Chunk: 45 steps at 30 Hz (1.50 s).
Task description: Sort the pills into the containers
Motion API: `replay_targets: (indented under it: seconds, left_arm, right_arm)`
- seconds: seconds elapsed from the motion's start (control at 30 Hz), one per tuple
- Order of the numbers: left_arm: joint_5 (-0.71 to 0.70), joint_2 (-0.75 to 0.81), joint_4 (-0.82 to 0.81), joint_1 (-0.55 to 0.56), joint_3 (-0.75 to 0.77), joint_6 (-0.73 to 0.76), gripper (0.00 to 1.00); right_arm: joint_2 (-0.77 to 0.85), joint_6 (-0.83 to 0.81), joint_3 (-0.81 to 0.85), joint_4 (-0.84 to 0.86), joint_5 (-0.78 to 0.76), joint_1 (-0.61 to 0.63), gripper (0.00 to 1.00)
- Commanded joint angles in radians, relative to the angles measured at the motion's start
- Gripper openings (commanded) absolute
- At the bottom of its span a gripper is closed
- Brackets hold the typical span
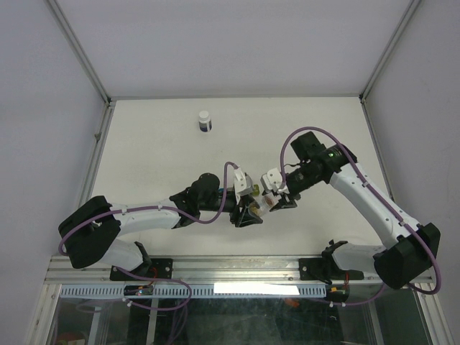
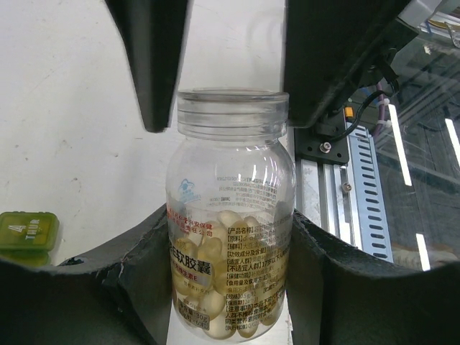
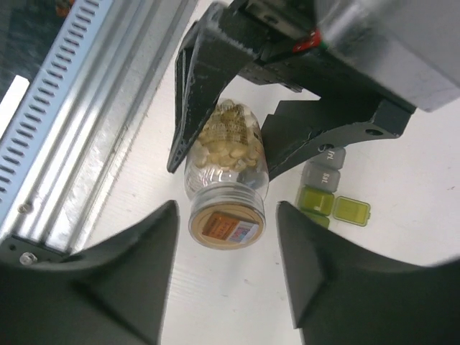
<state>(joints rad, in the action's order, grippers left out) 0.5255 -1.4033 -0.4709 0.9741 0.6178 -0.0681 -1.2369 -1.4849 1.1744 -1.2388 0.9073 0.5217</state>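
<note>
Right wrist view tells me the job has hardly begun. Every one of the pills (image 3: 224,140) I can see sits inside a clear bottle (image 3: 215,180). My left gripper (image 2: 228,287) is clenched around the fat part of that bottle and holds it well above the table (image 1: 158,144), near the front edge. My right gripper (image 3: 226,219) has its fingers spread on each side of the bottle's top. There is a gap on both sides, so it grips nothing.

The containers (image 3: 325,188) lie on the table just beside the bottle. One yellow-green lid looks flipped open. I see no pill in any cube, so I think all the sorting is left to do. First the pills have to come out of the bottle.

Some things I cannot make out. The bottle's mouth shows an orange and white round patch, and I cannot tell if it is a seal or a cap. The left gripper hides part of the strip, so I only see grey and green cubes. A dark bottle (image 1: 205,121) stands far back, well apart from both arms.
</note>
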Motion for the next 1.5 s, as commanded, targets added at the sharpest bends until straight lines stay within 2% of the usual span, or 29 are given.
replay_targets:
  seconds: [0.0, 0.07, 0.23, 0.4, 0.53, 0.73, 0.9, 1.03, 1.17, 1.33, 1.47]
  left_arm:
    - [0.036, 0.02, -0.063, -0.003, -0.002, -0.025, 0.0]
    - [0.035, 0.02, -0.063, -0.003, 0.0, -0.026, 0.0]
    - [0.032, 0.025, -0.061, -0.003, -0.003, -0.023, 0.0]
    - [0.029, 0.015, -0.067, -0.003, 0.004, -0.021, 0.0]
    - [0.033, -0.002, -0.069, -0.003, 0.018, -0.024, 0.0]
    - [0.03, 0.002, -0.069, -0.003, 0.013, -0.03, 0.0]
    - [0.029, 0.001, -0.07, -0.003, 0.014, -0.03, 0.0]
    - [0.03, 0.0, -0.069, -0.003, 0.016, -0.029, 0.0]
    - [0.033, 0.004, -0.066, -0.003, 0.013, -0.029, 0.0]
    - [0.033, 0.015, -0.062, -0.003, 0.005, -0.028, 0.0]
    - [0.033, 0.024, -0.06, -0.003, 0.001, -0.026, 0.0]
  right_arm:
    - [0.054, 0.076, 0.02, 0.059, 0.096, -0.01, 0.68]
    - [0.071, 0.184, 0.027, 0.071, 0.109, -0.025, 0.78]
    - [0.094, 0.605, 0.031, 0.152, 0.066, -0.044, 0.88]
    - [0.071, 0.812, -0.024, 0.171, 0.007, -0.046, 0.87]
    - [0.06, 0.886, -0.066, 0.224, -0.025, -0.042, 0.85]
    - [0.031, 0.914, -0.06, 0.237, -0.052, -0.021, 0.7]
    - [0.028, 0.868, -0.05, 0.213, -0.029, -0.009, 0.52]
    - [0.028, 0.775, -0.036, 0.169, 0.003, -0.006, 0.23]
    - [0.018, 0.621, -0.005, 0.101, 0.035, -0.002, 0.01]
    - [0.019, 0.383, 0.026, 0.035, 0.083, 0.0, 0.0]
    - [0.024, 0.105, 0.043, -0.054, 0.127, 0.003, 0.0]
